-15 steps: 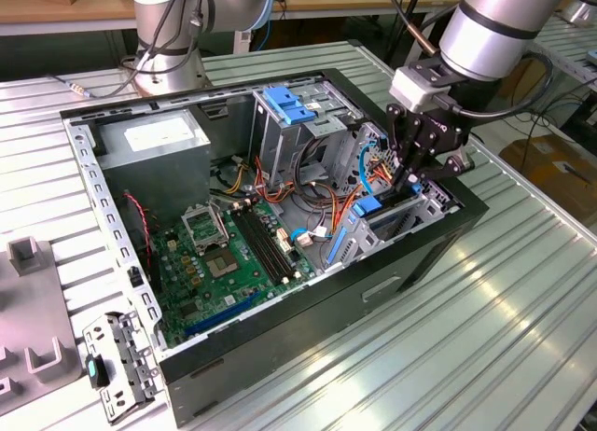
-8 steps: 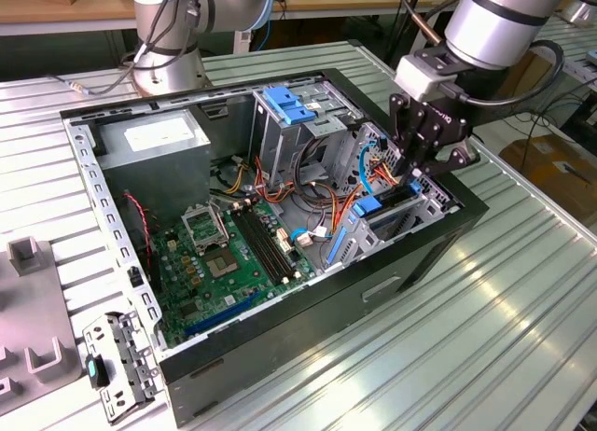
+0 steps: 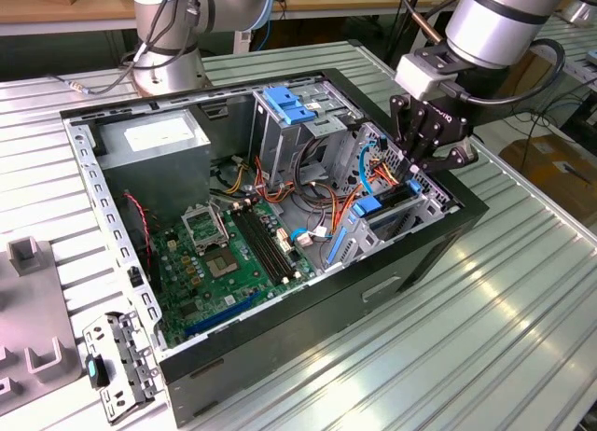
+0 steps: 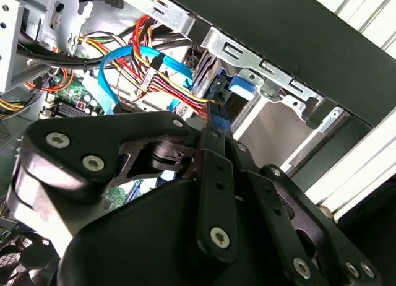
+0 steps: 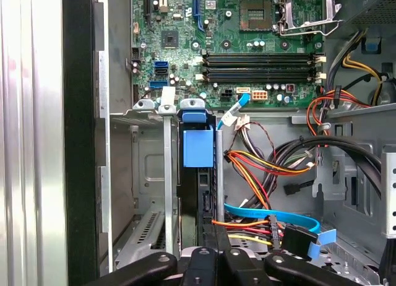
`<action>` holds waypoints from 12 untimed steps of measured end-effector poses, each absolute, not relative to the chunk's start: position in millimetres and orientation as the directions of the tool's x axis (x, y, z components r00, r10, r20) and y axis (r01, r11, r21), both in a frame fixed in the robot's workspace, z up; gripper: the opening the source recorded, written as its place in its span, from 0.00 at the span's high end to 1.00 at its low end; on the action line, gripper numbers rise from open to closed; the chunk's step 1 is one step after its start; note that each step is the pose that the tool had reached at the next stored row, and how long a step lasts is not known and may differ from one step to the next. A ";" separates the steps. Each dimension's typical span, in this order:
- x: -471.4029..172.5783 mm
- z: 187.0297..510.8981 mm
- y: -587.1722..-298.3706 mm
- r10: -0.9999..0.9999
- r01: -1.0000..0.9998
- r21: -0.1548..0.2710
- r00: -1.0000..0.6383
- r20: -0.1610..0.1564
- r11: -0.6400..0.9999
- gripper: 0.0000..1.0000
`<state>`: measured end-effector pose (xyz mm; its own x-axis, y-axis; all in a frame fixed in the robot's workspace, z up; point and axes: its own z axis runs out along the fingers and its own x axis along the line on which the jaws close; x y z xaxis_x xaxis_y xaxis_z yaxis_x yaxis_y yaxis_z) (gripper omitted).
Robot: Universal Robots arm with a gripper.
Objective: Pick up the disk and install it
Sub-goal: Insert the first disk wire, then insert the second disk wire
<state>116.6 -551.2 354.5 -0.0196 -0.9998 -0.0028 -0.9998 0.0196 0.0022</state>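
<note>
The gripper (image 3: 425, 173) hangs over the drive cage (image 3: 437, 207) at the corner of the open case (image 3: 438, 254), on the exterior view's right. It is the one arm at work here. The disk (image 3: 370, 207) is directly under it, not off to one side.

The disk stands on edge in a slot of the cage. Its blue carrier (image 5: 197, 147) shows at the end facing the board (image 5: 247, 32). Its long axis runs straight away from the gripper toward that board, in line with the cage's metal rails.

In the second wrist view the jaws are drawn in narrow, and they look to me shut at the disk's near edge (image 4: 218, 116). I judge that from how they converge there, since the tips themselves are half hidden.

The disk looks most of the way into the slot. I can't tell whether it is fully seated.

Room is tight. The rails sit just beside the disk on both flanks, and a bundle of orange, red and blue cables (image 5: 266, 224) lies just beside the gripper inside the case. The case wall is near on the outer side. The case rests on a ribbed metal table (image 3: 513, 300) with a grey tray and a metal bracket beside it.
</note>
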 end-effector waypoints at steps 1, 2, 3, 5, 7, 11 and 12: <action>116.6 354.5 -551.2 -1.000 -1.000 0.002 -0.020 -0.003 0.020 0.89; 116.6 354.5 -551.1 -1.000 -1.000 0.002 -0.020 -0.003 0.020 0.89; 116.6 354.5 -551.1 -1.000 -1.000 0.002 -0.020 -0.003 0.020 0.89; 116.6 354.5 -551.1 -1.000 -1.000 0.002 -0.020 -0.003 0.020 0.89; 116.6 354.5 -551.1 -1.000 -1.000 0.002 -0.020 -0.003 0.020 0.89; 116.6 354.5 -551.0 -1.000 -1.000 0.002 -0.020 -0.003 0.020 0.89; 116.6 354.5 -551.0 -1.000 -1.000 0.002 -0.020 -0.003 0.020 0.89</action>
